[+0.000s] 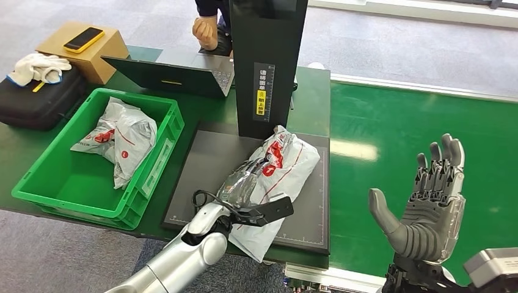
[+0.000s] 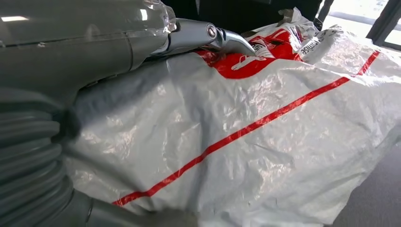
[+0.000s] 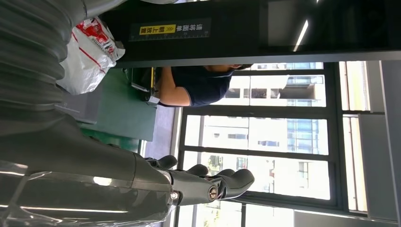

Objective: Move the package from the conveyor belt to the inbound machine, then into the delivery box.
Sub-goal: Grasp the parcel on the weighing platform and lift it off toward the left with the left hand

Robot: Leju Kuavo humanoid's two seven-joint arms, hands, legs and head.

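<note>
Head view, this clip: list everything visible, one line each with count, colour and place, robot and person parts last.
Package: 1, white with red print, on the inbound machine platform, under the left hand.
Inbound machine: 1, black post with a dark grey platform, table centre.
Delivery box: 1, green, left of the platform.
Packages in box: 2 or so, white and red.
Laptop: 1, dark, behind the box.
Cardboard box: 1, brown, far left, with a yellow phone on top.
Black case: 1, far left, white gloves on it.
Conveyor belt: green, right.
Person's hand: 1, behind the laptop.
Left hand: rests on the package.
Right hand: raised, fingers apart, over the belt.
</note>
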